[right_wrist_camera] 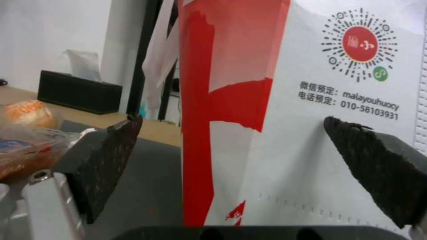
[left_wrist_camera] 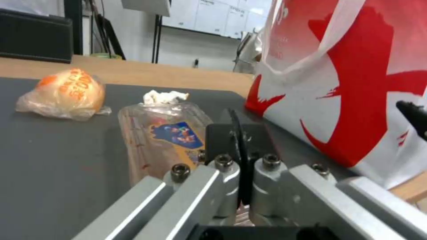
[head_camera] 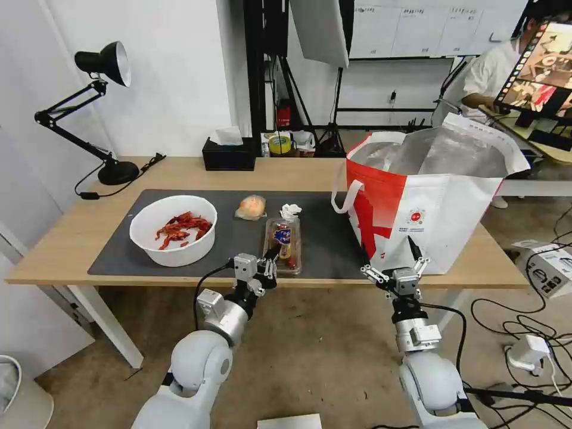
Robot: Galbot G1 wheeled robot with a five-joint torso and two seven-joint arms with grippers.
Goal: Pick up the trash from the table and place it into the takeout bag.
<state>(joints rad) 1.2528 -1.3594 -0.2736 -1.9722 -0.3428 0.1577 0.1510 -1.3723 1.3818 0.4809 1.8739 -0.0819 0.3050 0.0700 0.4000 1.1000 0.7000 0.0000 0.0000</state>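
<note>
My left gripper (head_camera: 269, 266) sits at the near table edge, fingers pressed together with nothing between them, tip just beside the near end of the clear hinged plastic tray with reddish food remains. My right gripper (head_camera: 398, 269) hangs spread wide, empty, facing the near wall of the large white-and-red takeout bag with silver foil lining (head_camera: 426, 202). All the trash is on the dark grey mat (head_camera: 113, 250) of the light-wood table (head_camera: 179, 173): white round bowl of red crayfish shells (head_camera: 173, 229), plastic-wrapped orange lump (head_camera: 251, 207), crumpled white tissue (head_camera: 291, 210). Nothing looks bagged yet, so I judge this the first reach. Next: spread left fingers, straddle tray, pinch, lift over the bag rim.
</note>
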